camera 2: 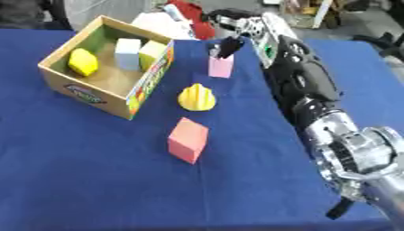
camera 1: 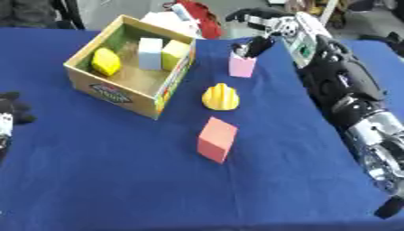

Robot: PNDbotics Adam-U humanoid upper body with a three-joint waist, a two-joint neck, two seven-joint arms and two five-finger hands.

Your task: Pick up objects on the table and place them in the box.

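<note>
Nearest on the blue table (camera 1: 118, 180) lies a salmon block (camera 1: 217, 139), tilted on the cloth, and just beyond it a yellow ridged piece (camera 1: 220, 97); both wait untouched. At the left edge the left hand (camera 1: 9, 115) rests idle, and its fingers are partly open. Farther back, right of the box (camera 1: 118, 92), stands the pink block (camera 1: 241, 66), with the right hand (camera 1: 256, 45) reaching down from the far right, its dark fingers pinching the block's top. The box already holds a yellow piece (camera 1: 106, 61), a pale blue block (camera 1: 150, 53) and a yellow-green block (camera 1: 175, 54). The lift should probably go straight up, clear the box's near wall, then travel left over the open space inside.
</note>
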